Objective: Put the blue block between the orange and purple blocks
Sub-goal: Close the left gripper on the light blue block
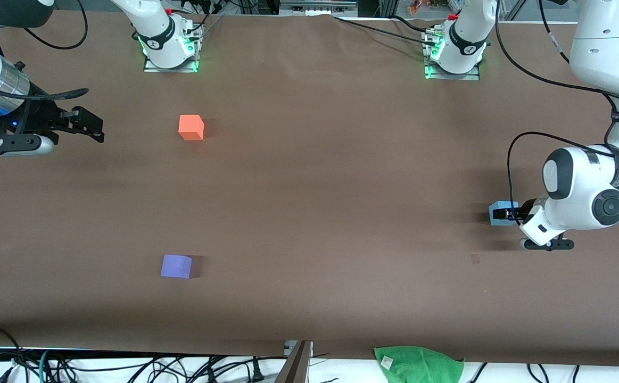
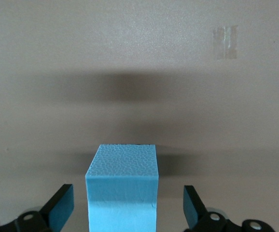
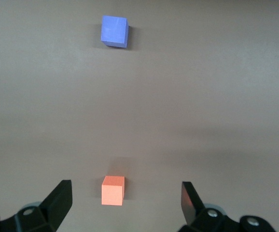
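Brown matte bench (image 1: 309,213): carries three foam cubes, widely spread. All places below are reckoned from the orange block.

Left end effector (image 1: 505,214): mine, lowered at the left arm's end of the bench, well apart from the orange block. Fingers spread wide, one on each side of the blue block, neither touching it; nothing is grasped yet. I judge I am set this way to close on the cube's two flat side faces before lifting.

Right end effector (image 1: 92,126): also released, empty, hovering high and well away from the orange block toward the right arm's end of the bench; this arm waits.

Orange block (image 1: 191,127): the landmark, upright on the bench.

Purple block (image 1: 176,266): nearer the front camera than the orange block, almost directly in line with it, a broad bare gap between them. That gap is where I judge the blue cube must go.

Blue block (image 1: 497,213): resting on the bench, far toward the left arm's end and somewhat nearer the camera.

Views: the front view half hides the blue block under my fingers; the left wrist view shows clear daylight between the fingertips (image 2: 62,208) and its pebbled top. The right wrist view frames orange and purple together.
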Controlling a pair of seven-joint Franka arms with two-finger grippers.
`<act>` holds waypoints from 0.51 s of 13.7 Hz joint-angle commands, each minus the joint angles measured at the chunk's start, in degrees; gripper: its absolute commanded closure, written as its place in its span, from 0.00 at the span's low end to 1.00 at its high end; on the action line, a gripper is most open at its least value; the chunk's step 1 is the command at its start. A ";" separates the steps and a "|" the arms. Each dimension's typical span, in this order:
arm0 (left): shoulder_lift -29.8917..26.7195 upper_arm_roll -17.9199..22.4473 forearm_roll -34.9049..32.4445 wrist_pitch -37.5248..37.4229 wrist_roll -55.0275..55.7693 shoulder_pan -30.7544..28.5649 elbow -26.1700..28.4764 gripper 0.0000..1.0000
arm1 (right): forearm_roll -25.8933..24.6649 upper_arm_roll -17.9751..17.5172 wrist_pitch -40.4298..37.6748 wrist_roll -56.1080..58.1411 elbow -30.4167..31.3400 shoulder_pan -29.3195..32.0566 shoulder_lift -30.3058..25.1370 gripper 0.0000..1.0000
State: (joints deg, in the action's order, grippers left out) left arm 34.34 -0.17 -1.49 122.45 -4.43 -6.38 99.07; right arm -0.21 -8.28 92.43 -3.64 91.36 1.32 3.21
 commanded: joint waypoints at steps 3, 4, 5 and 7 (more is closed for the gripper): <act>-1.47 -0.53 -0.44 3.49 -3.13 -1.36 3.85 0.00 | 0.82 0.01 -0.14 0.92 -0.57 0.17 -0.13 0.00; -1.47 -0.53 -0.44 3.49 -3.21 -1.36 3.85 0.00 | 0.82 0.01 -0.14 0.92 -0.57 0.17 -0.13 0.00; -1.47 -0.44 -0.44 3.49 -3.22 -1.36 3.94 0.00 | 0.91 0.01 -0.14 0.92 -0.57 0.17 -0.04 0.00; -1.47 -0.53 -0.44 3.58 -3.22 -1.36 4.37 0.00 | 0.91 0.01 -0.14 0.92 -0.57 0.26 -0.13 0.00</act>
State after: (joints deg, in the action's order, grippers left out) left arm 34.33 -0.16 -1.49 125.02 -6.26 -7.20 101.42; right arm -0.21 -8.27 92.43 -3.65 91.36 1.33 3.21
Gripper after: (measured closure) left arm 0.000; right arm 0.000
